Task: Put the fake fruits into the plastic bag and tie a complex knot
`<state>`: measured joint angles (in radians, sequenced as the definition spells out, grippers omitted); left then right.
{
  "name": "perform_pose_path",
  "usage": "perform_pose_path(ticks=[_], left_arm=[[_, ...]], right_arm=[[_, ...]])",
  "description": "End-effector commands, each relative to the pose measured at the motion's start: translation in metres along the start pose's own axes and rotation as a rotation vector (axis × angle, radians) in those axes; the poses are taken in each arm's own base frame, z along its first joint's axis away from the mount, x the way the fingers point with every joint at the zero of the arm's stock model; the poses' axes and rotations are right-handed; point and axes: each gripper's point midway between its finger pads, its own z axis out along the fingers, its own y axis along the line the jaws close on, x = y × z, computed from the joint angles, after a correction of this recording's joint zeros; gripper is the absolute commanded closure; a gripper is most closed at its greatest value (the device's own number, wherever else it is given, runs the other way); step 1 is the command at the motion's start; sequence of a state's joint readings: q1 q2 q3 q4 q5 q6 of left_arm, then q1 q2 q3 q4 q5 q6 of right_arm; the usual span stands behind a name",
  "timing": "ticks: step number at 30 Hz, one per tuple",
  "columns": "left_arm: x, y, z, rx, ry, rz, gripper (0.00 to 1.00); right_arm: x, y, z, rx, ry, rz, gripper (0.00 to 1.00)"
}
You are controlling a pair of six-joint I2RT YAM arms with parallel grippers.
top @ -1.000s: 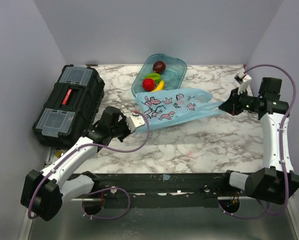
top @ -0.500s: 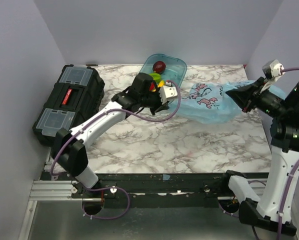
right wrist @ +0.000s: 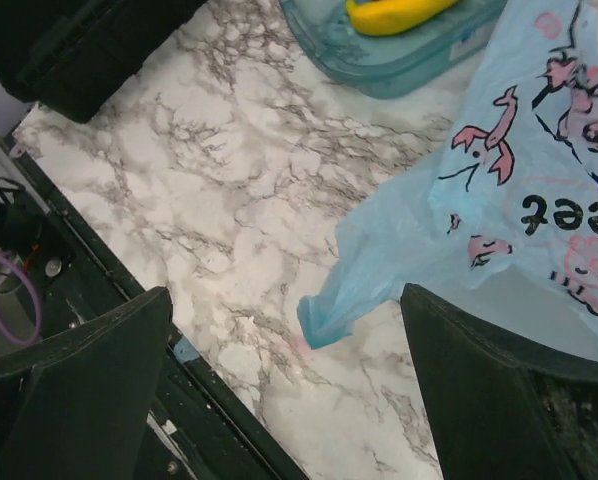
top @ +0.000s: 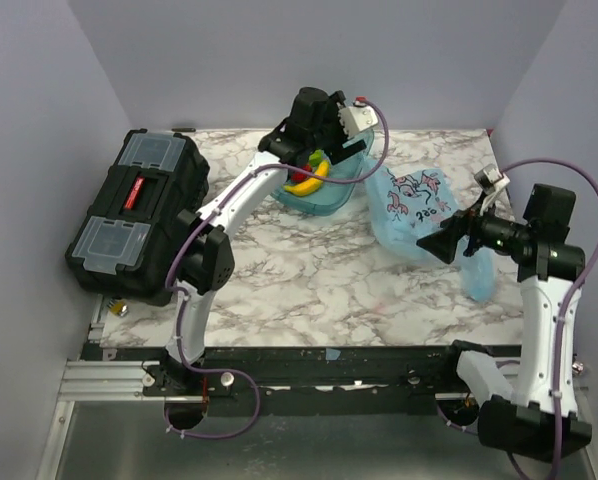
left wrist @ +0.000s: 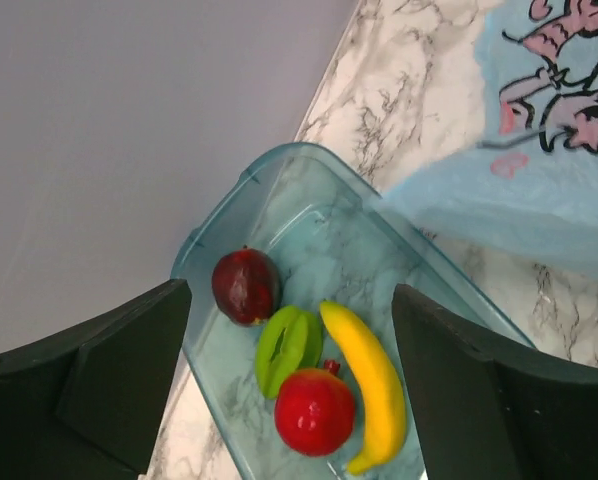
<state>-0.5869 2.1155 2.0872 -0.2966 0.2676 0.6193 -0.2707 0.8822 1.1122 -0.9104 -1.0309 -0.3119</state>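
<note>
Fruit (left wrist: pixel 314 410) lies in the tray (left wrist: pixel 279 190), directly beneath the left gripper (left wrist: pixel 291 300), the nearer arm, jaws wide apart. The banana (left wrist: pixel 367 390) runs roughly 12 to 6 o'clock in the wrist view, square to the closing line. The bag (right wrist: pixel 519 180) lies at the tray's 4 o'clock, below the right gripper (right wrist: pixel 284 295), whose jaws are likewise apart and hold nothing.

Top view: toolbox (top: pixel 129 215) on table (top: pixel 309 290), left of frame; tray (top: pixel 326 204) upper centre, near the back edge; fake fruits (left wrist: pixel 315 410) all inside tray, banana (left wrist: pixel 372 395) rightmost in left wrist view; plastic bag (top: pixel 409 205) on table, just right of tray.
</note>
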Motion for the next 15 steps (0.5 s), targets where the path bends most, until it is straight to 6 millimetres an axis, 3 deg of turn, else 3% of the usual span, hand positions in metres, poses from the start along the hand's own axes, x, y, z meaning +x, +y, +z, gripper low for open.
perform_pose_path(ticks=[1, 2, 3, 4, 7, 9, 12, 15], left_arm=[[-0.001, 0.044, -0.049, -0.108, 0.047, -0.187, 0.13], [-0.003, 0.042, -0.062, -0.091, 0.029, -0.236, 0.12], [0.004, 0.033, -0.071, -0.074, 0.031, -0.300, 0.02], [0.004, 0.025, -0.082, -0.052, 0.020, -0.346, 0.02], [0.013, -0.033, -0.104, 0.103, 0.022, -0.503, 0.02], [0.010, -0.073, -0.115, 0.218, 0.006, -0.628, 0.02], [0.008, -0.131, -0.115, 0.346, 0.047, -0.765, 0.02], [0.004, -0.177, -0.104, 0.426, 0.098, -0.803, 0.02]], right_arm=[[0.002, -0.052, 0.008, 0.135, 0.113, 0.121, 0.00], [-0.001, -0.062, 0.009, 0.164, 0.131, 0.131, 0.00], [-0.002, -0.072, 0.011, 0.181, 0.157, 0.139, 0.00], [-0.004, -0.078, 0.011, 0.185, 0.172, 0.136, 0.00], [-0.022, -0.099, 0.016, 0.223, 0.154, 0.125, 0.00], [-0.023, -0.127, 0.018, 0.320, 0.162, 0.141, 0.00], [0.012, -0.182, 0.016, 0.506, 0.288, 0.174, 0.00], [0.054, -0.220, 0.011, 0.605, 0.419, 0.162, 0.02]])
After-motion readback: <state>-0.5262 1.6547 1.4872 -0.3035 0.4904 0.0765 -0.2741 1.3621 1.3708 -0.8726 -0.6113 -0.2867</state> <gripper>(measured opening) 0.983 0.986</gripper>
